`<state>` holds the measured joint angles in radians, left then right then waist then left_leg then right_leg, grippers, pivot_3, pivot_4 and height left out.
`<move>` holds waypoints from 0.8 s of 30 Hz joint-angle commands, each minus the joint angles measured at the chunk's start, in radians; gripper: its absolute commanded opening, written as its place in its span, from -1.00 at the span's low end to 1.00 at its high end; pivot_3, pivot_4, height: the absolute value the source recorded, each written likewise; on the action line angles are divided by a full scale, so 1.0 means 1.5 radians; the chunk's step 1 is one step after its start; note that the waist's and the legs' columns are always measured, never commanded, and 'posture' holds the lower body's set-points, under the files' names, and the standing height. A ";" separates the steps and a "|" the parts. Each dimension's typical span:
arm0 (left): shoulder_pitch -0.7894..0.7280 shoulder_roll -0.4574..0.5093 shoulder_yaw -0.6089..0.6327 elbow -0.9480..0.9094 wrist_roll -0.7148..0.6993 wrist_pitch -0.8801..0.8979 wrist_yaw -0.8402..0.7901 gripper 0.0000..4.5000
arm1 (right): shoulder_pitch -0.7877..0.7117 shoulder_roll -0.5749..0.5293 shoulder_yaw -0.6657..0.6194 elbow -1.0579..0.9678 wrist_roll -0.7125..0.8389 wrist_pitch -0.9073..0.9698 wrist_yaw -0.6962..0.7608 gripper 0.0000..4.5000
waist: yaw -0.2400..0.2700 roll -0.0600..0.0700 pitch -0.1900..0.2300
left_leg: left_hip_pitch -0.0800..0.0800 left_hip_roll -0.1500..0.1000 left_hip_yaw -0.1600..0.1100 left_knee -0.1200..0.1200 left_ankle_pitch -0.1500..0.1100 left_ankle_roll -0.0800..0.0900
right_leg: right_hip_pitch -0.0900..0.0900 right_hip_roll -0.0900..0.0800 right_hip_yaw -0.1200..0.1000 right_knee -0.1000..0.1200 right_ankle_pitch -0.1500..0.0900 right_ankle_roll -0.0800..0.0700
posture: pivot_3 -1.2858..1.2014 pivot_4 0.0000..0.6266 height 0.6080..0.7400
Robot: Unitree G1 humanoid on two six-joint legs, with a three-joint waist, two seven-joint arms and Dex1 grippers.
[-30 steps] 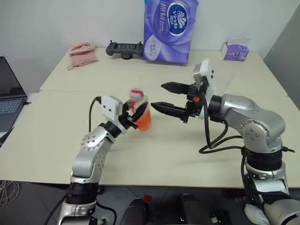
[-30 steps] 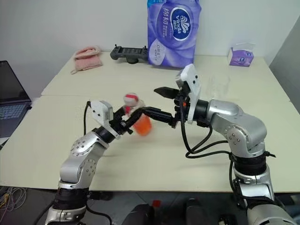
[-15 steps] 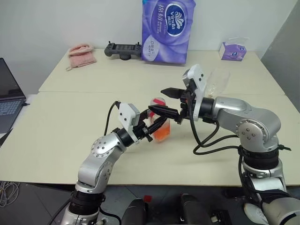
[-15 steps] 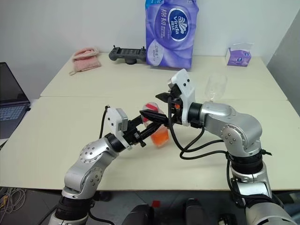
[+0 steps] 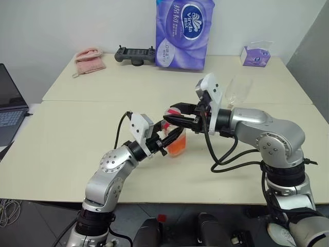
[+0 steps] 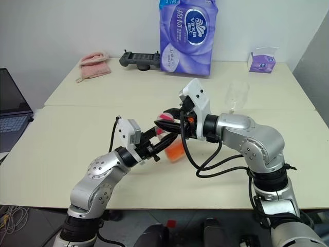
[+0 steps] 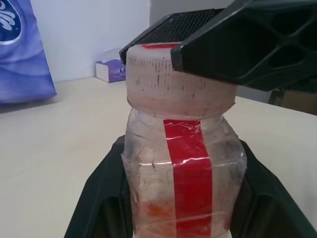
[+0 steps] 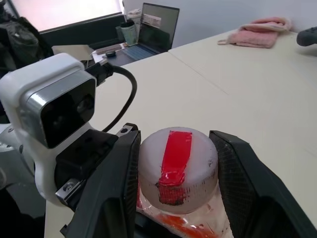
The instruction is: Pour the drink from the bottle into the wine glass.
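My left gripper [image 5: 170, 138] is shut on the bottle [image 5: 175, 144], a small clear plastic one with a red label strip [image 7: 189, 168], held upright above the middle of the table. The orange-red drink [image 5: 176, 148] fills its lower part. My right gripper [image 5: 174, 113] reaches in from the right, and its two black fingers [image 8: 118, 178] press against opposite sides of the red-and-white cap [image 8: 177, 163]. The wine glass [image 5: 237, 90] stands clear and upright on the table behind my right arm, apart from both grippers.
A purple tissue pack [image 5: 181, 33] and a black controller [image 5: 136, 53] sit at the table's far edge, with a pink cloth [image 5: 90, 59] to their left and a small tissue box [image 5: 255, 55] at the far right. A laptop [image 5: 9, 105] lies beyond the left edge.
My left arm carried the bottle to the right, under the right gripper. The right gripper's fingers, wide open before, have closed in onto the cap.
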<state>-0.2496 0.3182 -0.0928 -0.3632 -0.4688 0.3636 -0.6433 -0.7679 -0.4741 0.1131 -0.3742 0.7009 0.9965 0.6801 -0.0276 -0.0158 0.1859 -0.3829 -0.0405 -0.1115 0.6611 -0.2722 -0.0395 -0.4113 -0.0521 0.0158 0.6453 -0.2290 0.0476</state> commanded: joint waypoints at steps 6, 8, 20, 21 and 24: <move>-0.051 0.023 0.008 -0.032 -0.058 0.024 -0.065 -0.18 | 0.025 -0.160 0.067 0.015 0.006 -0.157 0.393 -0.17 | -0.006 0.000 0.001 | 0.002 0.000 0.002 0.000 -0.002 0.003 | 0.002 -0.001 0.001 -0.001 -0.001 0.001 | 0.03 -0.52 1.00; -0.054 0.020 0.005 -0.026 -0.054 0.020 -0.066 -0.18 | 0.017 -0.157 0.070 0.035 -0.006 -0.167 0.396 -0.17 | -0.007 0.000 0.001 | 0.003 0.001 0.002 0.000 -0.002 0.003 | 0.001 0.001 0.001 0.000 -0.001 0.001 | 0.03 -0.52 1.00; -0.063 0.010 0.003 0.001 -0.028 -0.003 -0.065 -0.19 | 0.010 -0.119 -0.006 0.032 0.015 -0.149 0.303 1.00 | 0.000 0.000 0.001 | 0.001 0.001 0.000 0.001 -0.001 0.002 | 0.001 -0.001 0.000 -0.001 0.000 0.001 | 0.03 -0.52 1.00; -0.065 0.010 0.003 0.005 -0.025 -0.005 -0.064 -0.19 | 0.016 -0.112 -0.012 0.022 0.010 -0.141 0.273 1.00 | 0.000 0.000 0.001 | 0.000 0.001 0.000 0.000 -0.001 0.002 | 0.001 -0.002 0.000 0.000 0.000 0.001 | 0.03 -0.52 1.00; -0.067 0.009 0.001 0.011 -0.019 -0.011 -0.064 -0.19 | 0.042 -0.077 -0.032 -0.024 -0.006 -0.097 0.136 1.00 | 0.000 0.000 0.001 | 0.001 0.001 0.000 0.000 -0.001 0.002 | 0.001 -0.001 0.000 0.000 0.000 0.001 | 0.03 -0.52 1.00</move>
<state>-0.3281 0.3366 -0.1255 -0.3307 -0.4978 0.3814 -0.7526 -0.7155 -0.6066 0.0989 -0.3544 0.6874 0.8177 0.9783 -0.0270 -0.0161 0.1870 -0.3821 -0.0390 -0.1117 0.6613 -0.2743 -0.0366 -0.4104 -0.0541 0.0164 0.6451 -0.2295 0.0484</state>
